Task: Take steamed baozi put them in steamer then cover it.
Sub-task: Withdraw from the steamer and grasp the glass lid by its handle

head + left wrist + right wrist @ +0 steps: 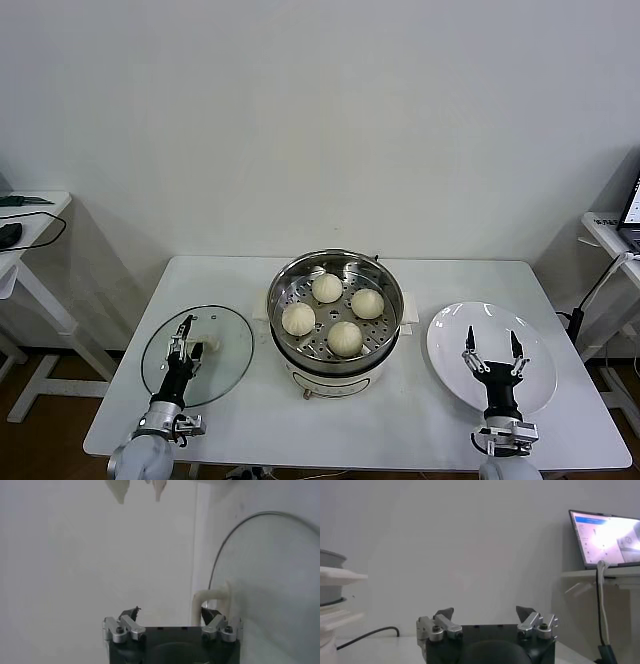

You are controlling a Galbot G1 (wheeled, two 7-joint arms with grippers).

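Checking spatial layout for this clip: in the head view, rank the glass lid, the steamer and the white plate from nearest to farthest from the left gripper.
1. Glass lid, directly under the left gripper, table's left side.
2. Steamer, centre, holding four baozi.
3. White plate, far right, beneath the right gripper.

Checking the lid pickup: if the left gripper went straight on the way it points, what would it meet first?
Probably the cream-white handle of the round clear glass lid; the open left gripper hovers right beside it, though depth is unclear.
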